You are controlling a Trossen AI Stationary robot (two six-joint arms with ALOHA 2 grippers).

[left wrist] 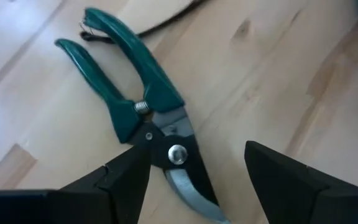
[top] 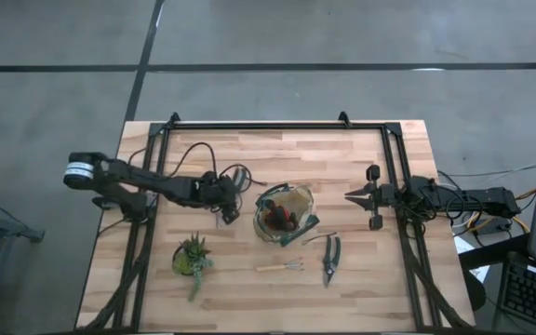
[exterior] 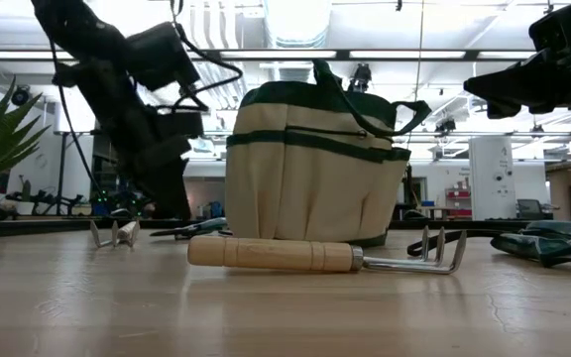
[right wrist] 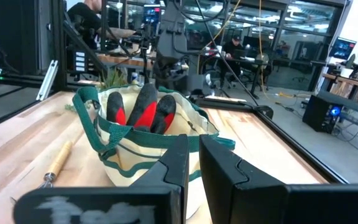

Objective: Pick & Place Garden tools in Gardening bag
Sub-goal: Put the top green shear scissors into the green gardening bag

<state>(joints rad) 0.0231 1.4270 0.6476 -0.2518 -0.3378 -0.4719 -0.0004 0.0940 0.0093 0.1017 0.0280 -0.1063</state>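
Observation:
The olive-and-tan gardening bag (top: 287, 216) stands upright on its base at mid-table, with the red-and-black glove (right wrist: 143, 107) sticking up inside it. My left gripper (left wrist: 197, 152) is open, just left of the bag (exterior: 310, 169). It is over green-handled pruning shears (left wrist: 135, 93) lying flat on the table, a finger on either side of the pivot and blade. My right gripper (top: 352, 196) is shut and empty, in the air to the right of the bag (right wrist: 148, 155). A wooden-handled pronged tool (top: 280, 267) and a second pair of pruners (top: 330, 261) lie near the front.
A small potted succulent (top: 194, 256) stands front left. A thin pruner strap (top: 319, 239) lies just right of the bag's front. A dark cable (top: 194, 154) loops in the air from the left arm. A black frame (top: 277, 126) borders the table.

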